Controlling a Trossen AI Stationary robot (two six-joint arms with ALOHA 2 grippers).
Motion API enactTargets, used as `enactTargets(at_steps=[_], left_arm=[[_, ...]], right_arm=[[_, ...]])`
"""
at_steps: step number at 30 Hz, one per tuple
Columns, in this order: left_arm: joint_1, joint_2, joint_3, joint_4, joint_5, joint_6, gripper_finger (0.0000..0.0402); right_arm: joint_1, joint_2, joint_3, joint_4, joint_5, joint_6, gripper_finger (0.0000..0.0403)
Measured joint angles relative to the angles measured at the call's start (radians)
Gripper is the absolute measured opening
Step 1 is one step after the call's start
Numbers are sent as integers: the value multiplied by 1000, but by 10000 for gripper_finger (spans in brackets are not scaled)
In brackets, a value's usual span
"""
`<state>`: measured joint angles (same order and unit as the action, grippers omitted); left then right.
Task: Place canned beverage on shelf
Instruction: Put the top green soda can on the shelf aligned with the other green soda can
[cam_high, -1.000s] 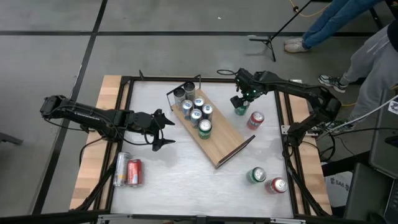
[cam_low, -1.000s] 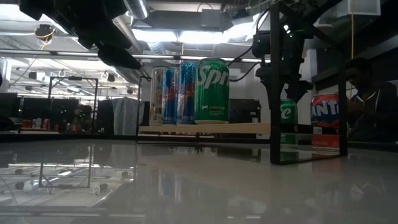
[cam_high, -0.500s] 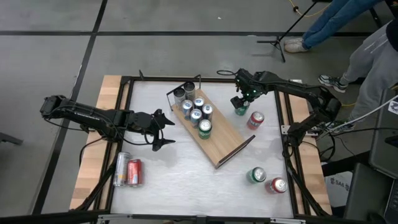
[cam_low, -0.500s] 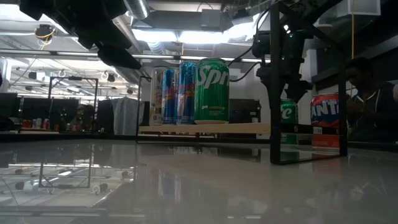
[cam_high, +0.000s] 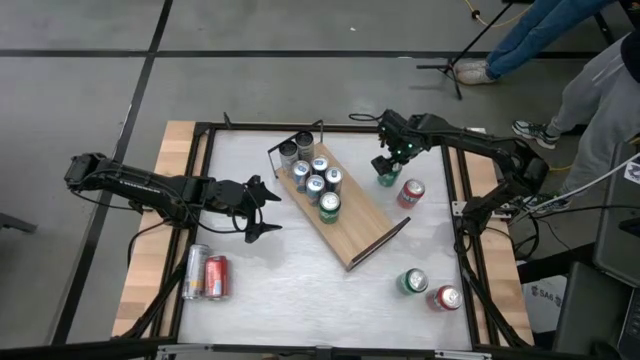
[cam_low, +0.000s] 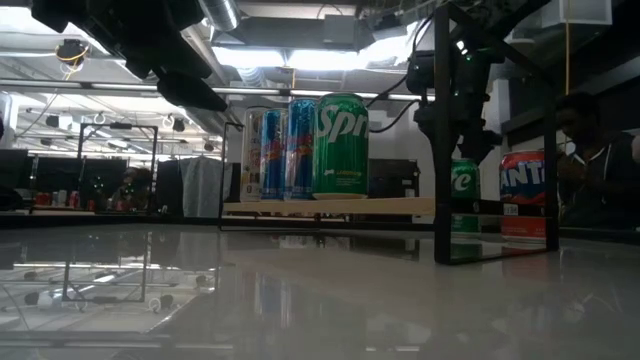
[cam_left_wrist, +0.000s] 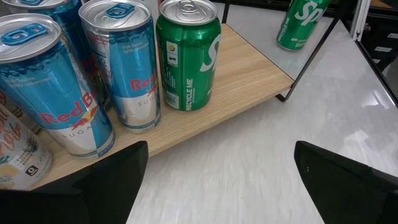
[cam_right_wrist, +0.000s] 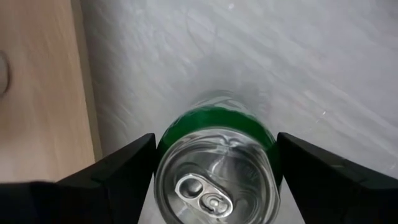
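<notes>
The shelf (cam_high: 340, 205), a long light-brown wooden board with thin black wire rails at each end, lies at a slant across the middle of the white worktop (cam_high: 300, 290); its far half carries a tight cluster of upright cans, while its near half is bare wood with open room. The right jaws (cam_high: 385, 167) hang over a green can (cam_high: 386, 177) that stands upright on the worktop just beside the shelf's long edge; in the right wrist view the two dark fingers (cam_right_wrist: 118, 171) sit spread on either side of the can's silver lid (cam_right_wrist: 214, 177), close to its sides, though actual contact cannot be made out. A red can (cam_high: 410, 193) lies near it, and the low view shows part of a "Fanta" label on it (cam_low: 525, 190). The left jaws (cam_high: 262, 208) hover wide open and empty over bare worktop beside the shelf's other long edge. Ahead of them, the left wrist view shows a glossy green can (cam_left_wrist: 186, 53) printed "RECYCLE ME" and blue-and-silver Red Bull cans (cam_left_wrist: 124, 62) standing on the grained wood. Another green can (cam_high: 412, 282) and a red one (cam_high: 444, 298) sit near the worktop's right front corner, and two cans (cam_high: 205, 272) lie by its left edge.
</notes>
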<state>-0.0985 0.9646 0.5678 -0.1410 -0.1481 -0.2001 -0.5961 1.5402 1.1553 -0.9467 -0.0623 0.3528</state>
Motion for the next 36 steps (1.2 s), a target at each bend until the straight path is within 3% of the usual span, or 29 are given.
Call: enactTargets(at_steps=[12, 26, 36], left_arm=[[0, 0, 0, 0, 0, 0, 394], [0, 0, 0, 0, 0, 0, 394], [0, 0, 0, 0, 0, -1, 394]], right_arm=[[0, 0, 0, 0, -45, -65, 321], [1, 0, 0, 12, -66, -465, 321], [1, 0, 0, 11, -65, -490, 321]])
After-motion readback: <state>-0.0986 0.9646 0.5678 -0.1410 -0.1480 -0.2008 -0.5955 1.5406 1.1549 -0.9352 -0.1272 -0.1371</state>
